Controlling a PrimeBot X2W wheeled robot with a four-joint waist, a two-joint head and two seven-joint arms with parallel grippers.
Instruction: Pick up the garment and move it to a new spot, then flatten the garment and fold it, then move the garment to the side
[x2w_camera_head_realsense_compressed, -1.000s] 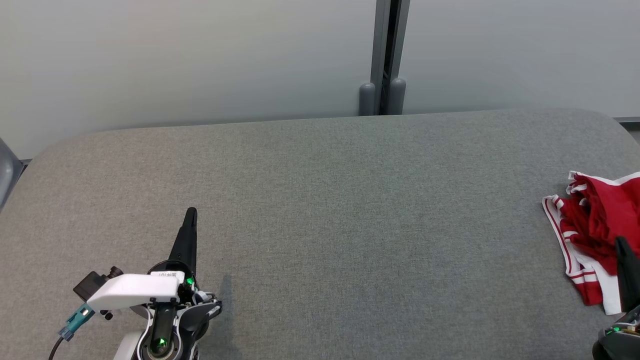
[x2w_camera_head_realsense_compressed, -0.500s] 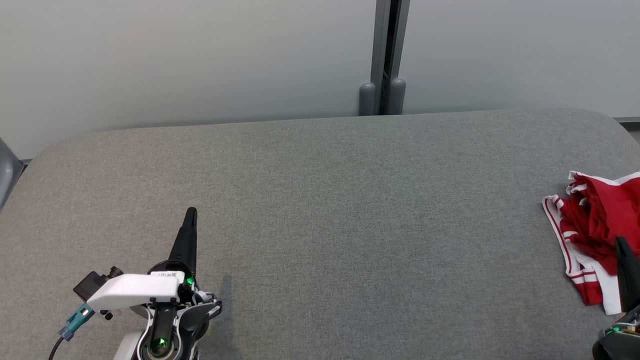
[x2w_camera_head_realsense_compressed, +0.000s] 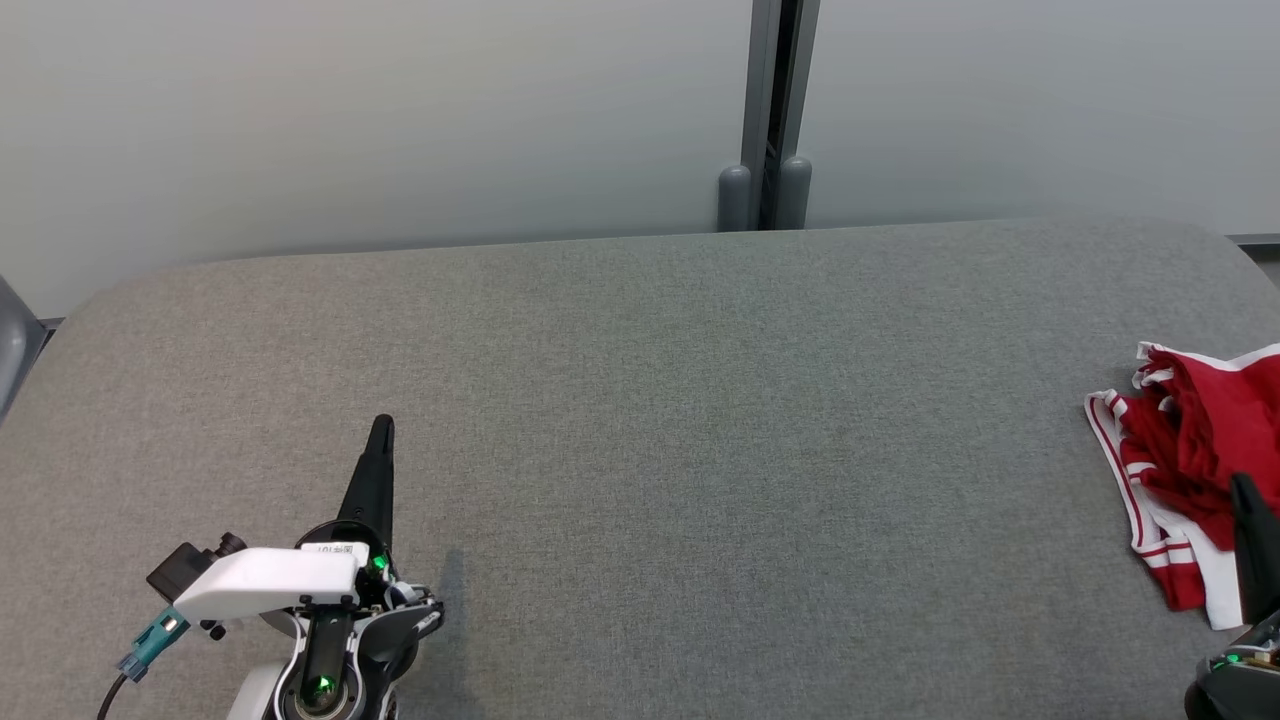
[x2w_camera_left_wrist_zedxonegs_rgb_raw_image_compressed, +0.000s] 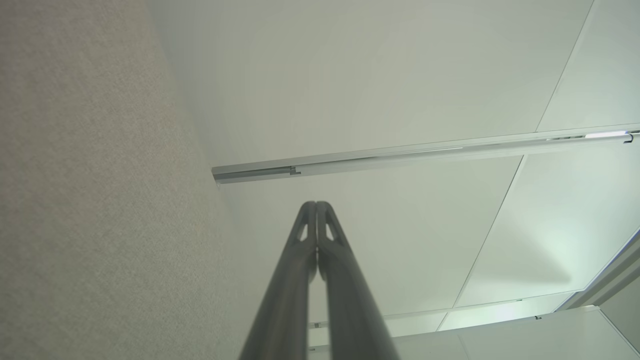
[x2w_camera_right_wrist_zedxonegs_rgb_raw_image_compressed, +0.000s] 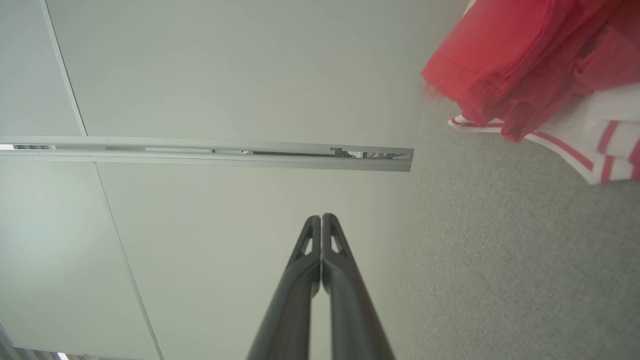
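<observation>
1. Garment (x2w_camera_head_realsense_compressed: 1195, 425), red with white trim, lies crumpled at the right edge of your table (x2w_camera_head_realsense_compressed: 640, 400).
2. Your left gripper (x2w_camera_head_realsense_compressed: 382, 428) is clenched, empty, well apart from it.
3. Your right gripper (x2w_camera_head_realsense_compressed: 1243, 485) is clenched, empty, near it.

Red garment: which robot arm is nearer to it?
Right. The right arm overlaps the near edge of the garment in the head view; the left arm lies far across the table.

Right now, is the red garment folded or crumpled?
Crumpled. The red garment lies in a bunched heap near the right end of the grey table, its white-striped edges twisted and overlapping, nothing laid flat.
</observation>
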